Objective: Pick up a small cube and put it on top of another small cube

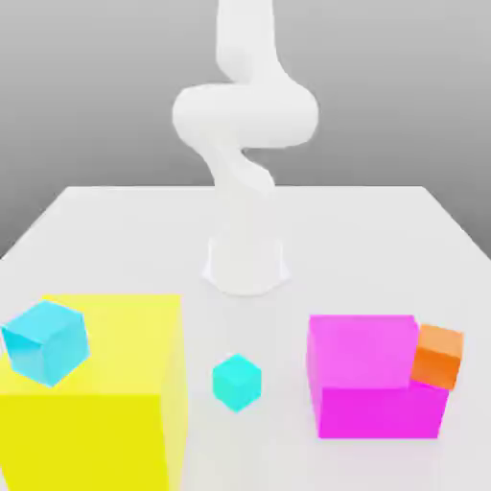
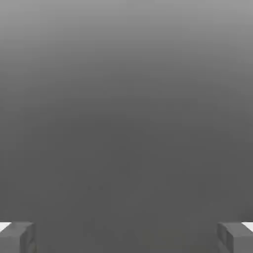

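The small teal cube [image 1: 237, 382] sits alone on the white desk [image 1: 115, 221], between the yellow and magenta blocks, in front of the arm's base. The gripper [image 2: 126, 237] is spread wide and empty, with no cube between its fingertips.

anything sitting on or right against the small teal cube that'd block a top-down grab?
Nothing visible. The small teal cube sits alone on the white table, in the gap between the yellow block and the magenta block, touching neither. Gripper fingers are open.
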{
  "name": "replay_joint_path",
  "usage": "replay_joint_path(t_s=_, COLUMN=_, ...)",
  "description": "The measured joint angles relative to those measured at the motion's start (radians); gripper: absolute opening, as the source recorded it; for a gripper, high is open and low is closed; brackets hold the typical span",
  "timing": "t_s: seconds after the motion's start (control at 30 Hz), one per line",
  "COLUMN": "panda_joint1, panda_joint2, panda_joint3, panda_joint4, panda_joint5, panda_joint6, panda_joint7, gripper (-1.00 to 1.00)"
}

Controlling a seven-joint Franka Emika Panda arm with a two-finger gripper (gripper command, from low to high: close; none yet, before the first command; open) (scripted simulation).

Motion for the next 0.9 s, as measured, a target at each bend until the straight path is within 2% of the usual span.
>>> replay_joint_path(t_s=0.23, panda_joint1=-0.026, panda_joint2=0.23, panda_joint3=0.013, panda_joint4=-0.198, panda_joint5=0.091, panda_joint6=0.172, panda_joint7=0.173, gripper=0.0)
replay_joint_path(t_s=0.43, panda_joint1=-0.061, panda_joint2=0.435, panda_joint3=0.065, panda_joint4=-0.376, panda_joint5=0.119, panda_joint6=0.33, panda_joint7=0.371, gripper=0.0)
replay_joint_path(t_s=0.53, panda_joint1=-0.101, panda_joint2=0.557, panda_joint3=0.107, panda_joint4=-0.477, panda_joint5=0.085, panda_joint6=0.427, panda_joint7=0.523, gripper=0.0)
replay_joint_path(t_s=0.6, panda_joint1=-0.129, panda_joint2=0.656, panda_joint3=0.12, panda_joint4=-0.536, panda_joint5=0.013, panda_joint6=0.505, panda_joint7=0.657, gripper=0.0)
replay_joint_path(t_s=0.9, panda_joint1=-0.101, panda_joint2=0.885, panda_joint3=0.055, panda_joint4=-0.522, panda_joint5=-0.115, panda_joint6=0.691, panda_joint7=0.778, gripper=0.0)
